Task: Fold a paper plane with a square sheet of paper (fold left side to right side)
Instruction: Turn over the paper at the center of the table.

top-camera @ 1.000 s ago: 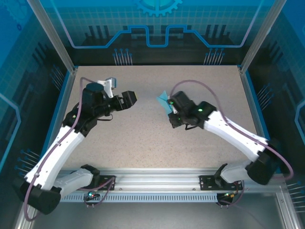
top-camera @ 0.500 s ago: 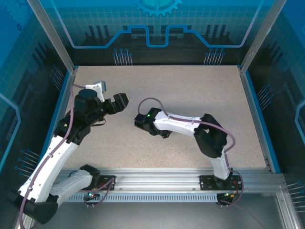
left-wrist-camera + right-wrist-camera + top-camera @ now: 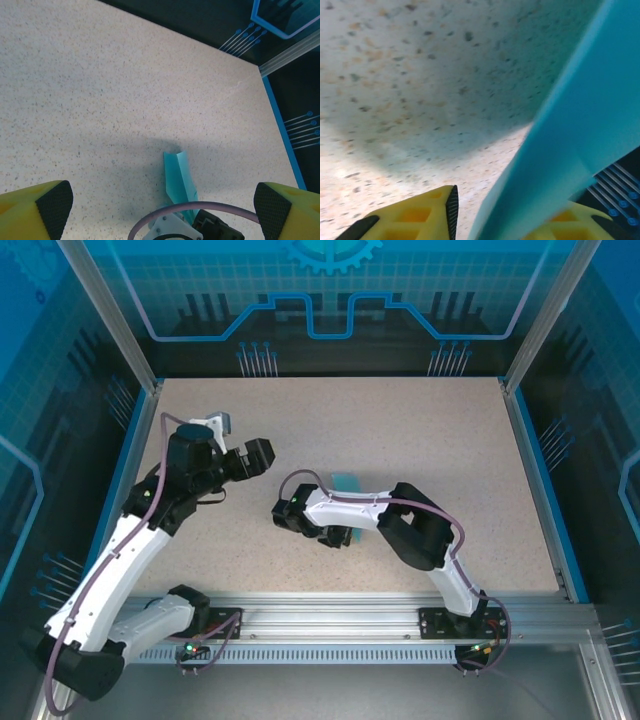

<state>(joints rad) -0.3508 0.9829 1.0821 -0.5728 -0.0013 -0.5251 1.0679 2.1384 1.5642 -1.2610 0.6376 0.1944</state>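
The right arm lies low across the bench (image 3: 420, 430) with its wrist tucked under, which reads as setting the paper plane (image 3: 178, 176) down mid-surface rather than carrying it. The right gripper (image 3: 339, 535) has its fingers parted and released. In its wrist view the yellow finger (image 3: 415, 216) at the picture's left stands clear of the cyan paper, with a strip of bench showing between them, while the other finger sits partly behind the paper (touching it or not, I cannot tell). So the plane stands in the gap, nearer that second finger. The left gripper (image 3: 258, 454) hovers apart to the left, fingers spread wide and empty, probably so as not to crowd the placement.
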